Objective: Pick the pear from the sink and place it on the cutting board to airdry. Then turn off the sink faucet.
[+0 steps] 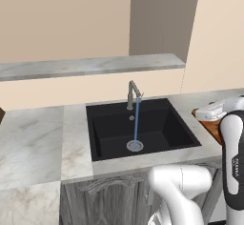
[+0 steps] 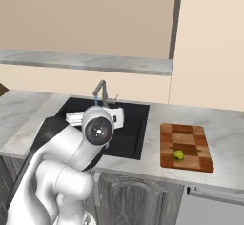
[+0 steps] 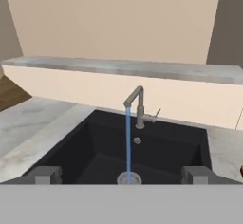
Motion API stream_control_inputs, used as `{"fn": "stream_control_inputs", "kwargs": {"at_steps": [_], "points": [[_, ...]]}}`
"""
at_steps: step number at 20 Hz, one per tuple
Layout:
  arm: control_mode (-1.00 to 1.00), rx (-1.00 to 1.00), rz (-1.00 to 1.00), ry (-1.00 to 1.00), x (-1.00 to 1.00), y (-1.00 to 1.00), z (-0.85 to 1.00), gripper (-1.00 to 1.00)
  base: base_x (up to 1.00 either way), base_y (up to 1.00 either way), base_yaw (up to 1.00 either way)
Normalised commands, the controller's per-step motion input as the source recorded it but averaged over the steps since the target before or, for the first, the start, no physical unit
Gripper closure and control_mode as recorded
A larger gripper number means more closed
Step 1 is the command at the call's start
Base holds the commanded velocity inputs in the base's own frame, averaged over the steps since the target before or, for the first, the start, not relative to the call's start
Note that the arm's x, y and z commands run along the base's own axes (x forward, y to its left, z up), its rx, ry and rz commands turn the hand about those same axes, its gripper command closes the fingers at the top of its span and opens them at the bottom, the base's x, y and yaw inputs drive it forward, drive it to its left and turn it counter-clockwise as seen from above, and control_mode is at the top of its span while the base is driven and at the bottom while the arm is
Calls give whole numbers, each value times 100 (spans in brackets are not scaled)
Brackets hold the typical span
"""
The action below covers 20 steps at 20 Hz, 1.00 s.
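The pear (image 2: 177,156) lies on the cutting board (image 2: 186,145), near its front edge; the sink faucet (image 3: 137,108) runs water into the sink (image 1: 102,138); the hand (image 3: 121,174), released and empty, should approach the thin lever squarely and push gently.

Pear (image 2: 177,156) on cutting board (image 2: 186,134); sink faucet (image 1: 133,94) running into sink (image 1: 107,126).
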Motion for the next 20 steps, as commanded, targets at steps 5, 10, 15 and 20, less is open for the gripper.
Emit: {"fn": "stream_control_inputs", "kwargs": {"at_steps": [5,10,15,20], "points": [[-100,-6,0,-11,36,16,-26,-100,0,0,0],[-100,-4,0,-7,42,9,-11,-100,0,0,0],[-100,0,1,-2,36,0,0,-100,0,0,0],[-100,0,10,-1,34,-6,-5,-100,0,0,0]]}}
